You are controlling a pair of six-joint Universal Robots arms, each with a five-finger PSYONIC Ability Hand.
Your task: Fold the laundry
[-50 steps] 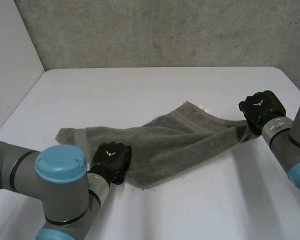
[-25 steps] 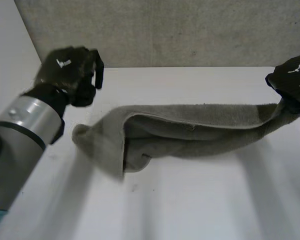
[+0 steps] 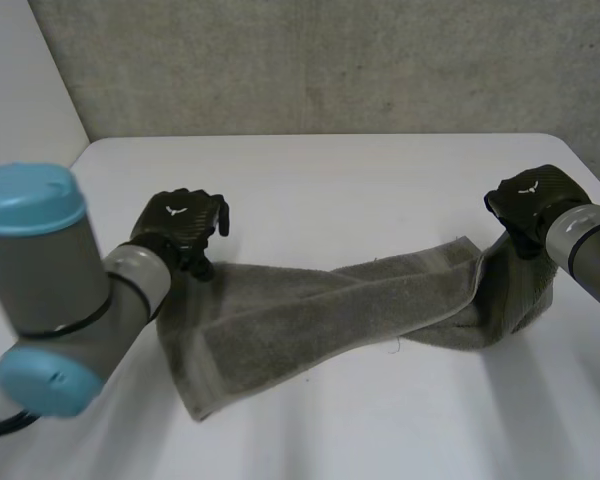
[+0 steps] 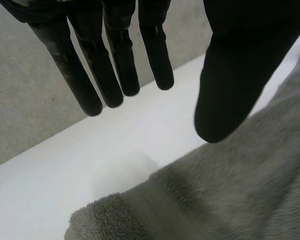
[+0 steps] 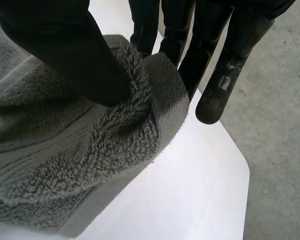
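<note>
Grey terry cloth runs across the white table point(image 3: 330, 170) from about 9 o'clock to 3 o'clock: one towel point(image 3: 310, 320), loosely twisted along its length, not yet a tidy fold. Its broad end lies flat on the table and fans out toward 7 o'clock, with one long edge turned over onto itself. The narrow end at 3 o'clock is lifted off the surface and hangs in a bunched drape.

I judge the task to be early. The cloth is gathered and stretched between the arms, but no clean fold is laid down. The edges do not line up and the middle is roped (more wrung than folded). What is left, as I read it, is to spread it flat, bring one end squarely over the other, and smooth it.

The left hand point(image 3: 180, 232) hovers at 9 o'clock, over the far corner of the broad end. In its wrist view the fingers point(image 4: 97, 70) are straight and spread well apart from the thumb point(image 4: 235, 80). Nothing lies between them, and the towel sits beneath the palm, so this hand grips nothing.

The right hand point(image 3: 528, 205) at 3 o'clock has the raised end. Its wrist view shows the thumb point(image 5: 55, 50) pressing a rolled corner of the pile against the fingers point(image 5: 220, 75), a firm pinch that carries the hanging cloth.
</note>
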